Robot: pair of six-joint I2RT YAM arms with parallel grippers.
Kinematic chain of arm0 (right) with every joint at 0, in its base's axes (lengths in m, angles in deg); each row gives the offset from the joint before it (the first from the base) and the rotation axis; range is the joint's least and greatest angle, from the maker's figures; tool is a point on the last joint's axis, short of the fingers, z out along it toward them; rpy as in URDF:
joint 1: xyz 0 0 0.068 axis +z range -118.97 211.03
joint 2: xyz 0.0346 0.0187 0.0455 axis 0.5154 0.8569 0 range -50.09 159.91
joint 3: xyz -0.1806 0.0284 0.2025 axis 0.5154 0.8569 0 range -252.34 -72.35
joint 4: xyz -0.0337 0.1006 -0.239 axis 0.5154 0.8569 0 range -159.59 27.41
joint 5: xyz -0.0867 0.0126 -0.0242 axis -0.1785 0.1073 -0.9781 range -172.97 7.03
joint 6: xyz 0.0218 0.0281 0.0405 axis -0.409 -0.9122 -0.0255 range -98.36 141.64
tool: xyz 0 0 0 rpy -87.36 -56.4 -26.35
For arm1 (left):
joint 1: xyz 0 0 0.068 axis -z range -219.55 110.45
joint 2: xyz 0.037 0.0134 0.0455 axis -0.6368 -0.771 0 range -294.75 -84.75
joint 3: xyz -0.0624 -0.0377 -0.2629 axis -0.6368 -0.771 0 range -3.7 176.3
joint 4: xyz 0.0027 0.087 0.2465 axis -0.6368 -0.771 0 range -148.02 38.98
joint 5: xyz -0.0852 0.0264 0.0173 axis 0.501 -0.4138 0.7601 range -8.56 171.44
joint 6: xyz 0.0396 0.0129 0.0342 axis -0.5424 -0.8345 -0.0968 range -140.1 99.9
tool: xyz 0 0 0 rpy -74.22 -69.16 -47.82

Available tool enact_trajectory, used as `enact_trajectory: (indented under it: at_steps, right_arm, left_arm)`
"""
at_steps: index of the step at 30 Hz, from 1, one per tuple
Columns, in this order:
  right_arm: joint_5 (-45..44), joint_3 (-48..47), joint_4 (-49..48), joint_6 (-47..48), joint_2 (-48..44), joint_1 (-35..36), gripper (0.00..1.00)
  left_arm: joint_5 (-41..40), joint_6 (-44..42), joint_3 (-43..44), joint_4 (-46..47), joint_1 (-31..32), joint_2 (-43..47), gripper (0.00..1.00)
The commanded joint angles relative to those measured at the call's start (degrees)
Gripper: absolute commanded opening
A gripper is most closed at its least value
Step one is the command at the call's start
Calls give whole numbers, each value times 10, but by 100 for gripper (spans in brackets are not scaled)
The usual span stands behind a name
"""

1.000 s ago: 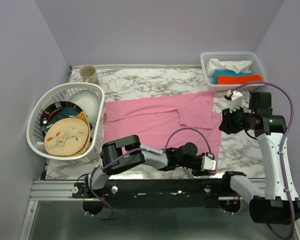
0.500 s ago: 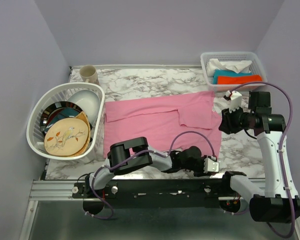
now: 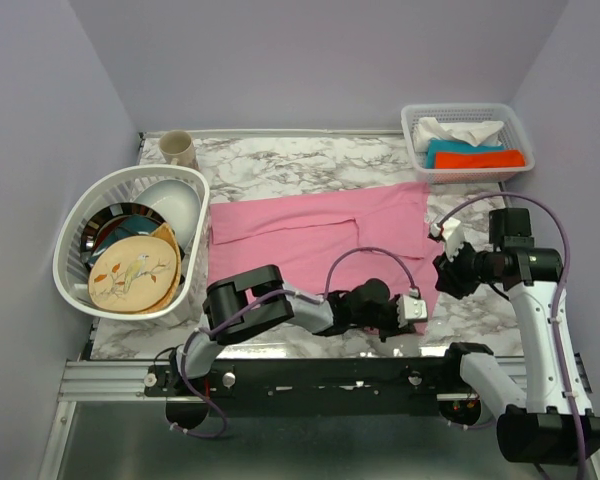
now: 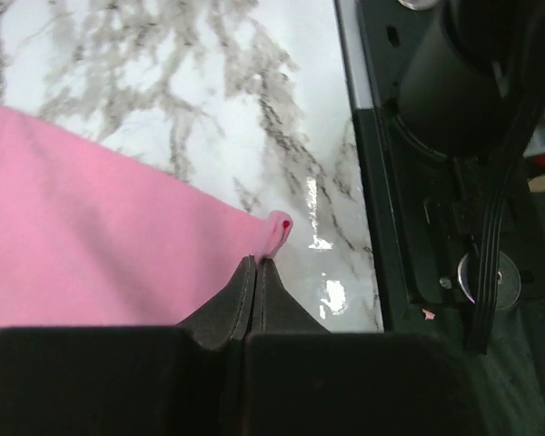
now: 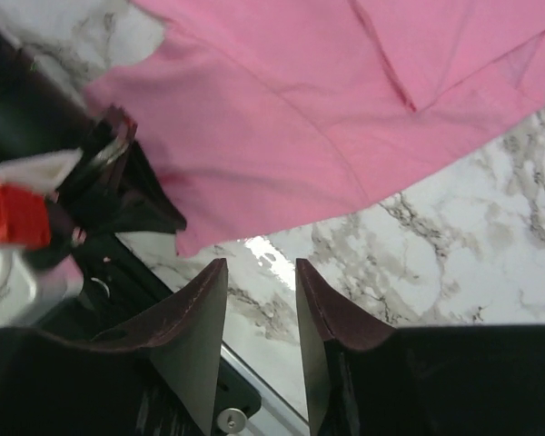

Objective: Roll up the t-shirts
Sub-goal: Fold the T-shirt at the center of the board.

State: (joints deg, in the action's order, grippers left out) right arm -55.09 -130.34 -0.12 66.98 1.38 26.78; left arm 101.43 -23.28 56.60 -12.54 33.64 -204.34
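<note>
Left wrist: my left jaws shut on corner of soft, limp light-pink t-shirt [image 4: 91,227]; right jaws half-open, empty.

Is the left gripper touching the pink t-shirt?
Touching. The left wrist view shows the left gripper shut on a corner of the pink t-shirt, with a bit of cloth sticking out at its tip.
</note>
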Motion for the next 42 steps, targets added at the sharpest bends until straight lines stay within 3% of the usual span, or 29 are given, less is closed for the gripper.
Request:
enact_trajectory:
  at_steps: [1, 6, 10, 19, 30, 38, 42]
  right_arm:
    - [63, 24, 96, 112, 26, -3, 48]
    - [90, 63, 130, 183, 67, -3, 52]
    - [68, 81, 113, 194, 96, -3, 52]
    - [68, 86, 109, 203, 111, -3, 52]
    - [39, 54, 171, 341, 122, -2, 52]
    - [103, -26, 155, 256, 102, -3, 51]
    - [79, -29, 179, 288, 102, -3, 51]
  left_arm:
    - [68, 140, -5, 33, -47, 48, 0]
    - [116, 272, 19, 101, -66, 26, 0]
    - [119, 324, 50, 132, -71, 2, 0]
    - [127, 346, 62, 139, -81, -9, 0]
    - [121, 353, 61, 140, -89, -11, 0]
    - [126, 368, 29, 180, -89, -12, 0]
    - [131, 386, 21, 209, -95, -6, 0]
